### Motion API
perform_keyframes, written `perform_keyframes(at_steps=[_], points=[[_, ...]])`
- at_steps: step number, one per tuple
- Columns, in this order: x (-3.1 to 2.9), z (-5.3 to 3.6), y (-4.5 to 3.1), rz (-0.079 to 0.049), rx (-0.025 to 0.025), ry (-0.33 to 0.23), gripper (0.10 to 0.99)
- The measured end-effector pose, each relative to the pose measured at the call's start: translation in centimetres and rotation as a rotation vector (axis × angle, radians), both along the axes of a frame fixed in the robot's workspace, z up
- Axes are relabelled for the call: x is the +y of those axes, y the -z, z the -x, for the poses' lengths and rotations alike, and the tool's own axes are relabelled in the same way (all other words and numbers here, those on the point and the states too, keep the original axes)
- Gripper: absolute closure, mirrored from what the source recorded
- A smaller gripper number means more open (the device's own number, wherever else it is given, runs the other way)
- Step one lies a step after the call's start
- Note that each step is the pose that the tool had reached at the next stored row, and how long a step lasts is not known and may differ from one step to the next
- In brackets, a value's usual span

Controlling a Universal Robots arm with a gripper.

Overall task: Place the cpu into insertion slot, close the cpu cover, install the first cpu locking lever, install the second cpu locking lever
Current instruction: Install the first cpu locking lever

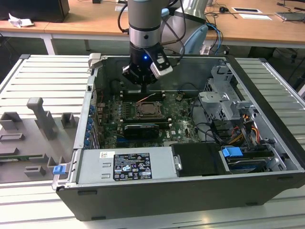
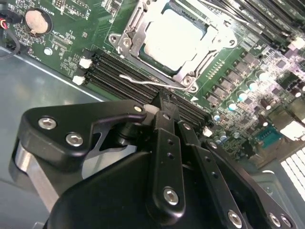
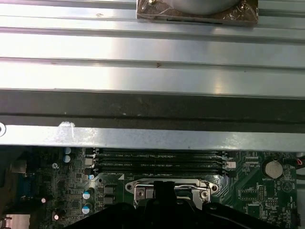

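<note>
Bench: ribbed grey metal surface carrying the case; grey fixtures lie on it at 9 o'clock of the case in the exterior view.
Case: open computer chassis, side panel off, green board flat inside.
Arm: grey, comes down into the case from 12 o'clock of the exterior view.
Gripper: black, over the board just beside the socket; fingers drawn together, nothing seen between them; tips sit at the memory slots, near a thin wire lever.
Slot: square socket at the middle of the board, silvery rim.
Cover: silvery frame lying down flat around the chip in the second wrist view.
Cpu: seated in the slot, dull silver top showing through the cover's cutout.
Coin cell: round, silver, on the board well apart from the socket.
</note>
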State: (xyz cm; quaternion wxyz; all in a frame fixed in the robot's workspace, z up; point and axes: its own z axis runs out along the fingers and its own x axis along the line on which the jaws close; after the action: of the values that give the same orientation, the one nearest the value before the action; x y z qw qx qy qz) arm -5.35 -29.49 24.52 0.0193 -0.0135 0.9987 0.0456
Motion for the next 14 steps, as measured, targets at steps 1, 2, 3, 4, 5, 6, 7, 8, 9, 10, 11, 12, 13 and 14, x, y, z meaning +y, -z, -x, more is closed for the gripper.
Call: perform_keyframes(at_steps=[1,2,3,4,5,6,7,8,9,10,11,12,13,14], points=[[0.0,0.0,0.03,0.0,-0.0001,0.0,0.98],[0.0,0.01,0.08,-0.001,-0.0001,0.0,0.98],[0.0,0.0,0.1,-0.002,-0.0001,0.0,0.98],[0.0,-0.02,0.12,-0.005,-0.0001,0.0,0.98],[0.0,-0.03,0.13,-0.006,-0.0001,0.0,0.98],[0.0,-0.04,0.15,-0.008,-0.0002,0.0,0.98],[0.0,-0.04,0.16,-0.009,-0.0001,0.0,0.98],[0.0,-0.05,0.17,-0.009,-0.0001,0.0,0.98],[0.0,-0.05,0.2,-0.009,-0.0001,0.0,0.98],[0.0,-0.05,0.23,-0.009,-0.0001,0.0,0.98],[-0.01,-0.05,0.24,-0.009,0.0,0.0,0.98],[0.0,-0.05,0.26,-0.009,-0.0001,0.0,0.98],[0.0,-0.05,0.28,-0.009,-0.0002,0.0,0.98],[0.01,-0.08,0.3,-0.009,-0.0003,0.0,0.98]])
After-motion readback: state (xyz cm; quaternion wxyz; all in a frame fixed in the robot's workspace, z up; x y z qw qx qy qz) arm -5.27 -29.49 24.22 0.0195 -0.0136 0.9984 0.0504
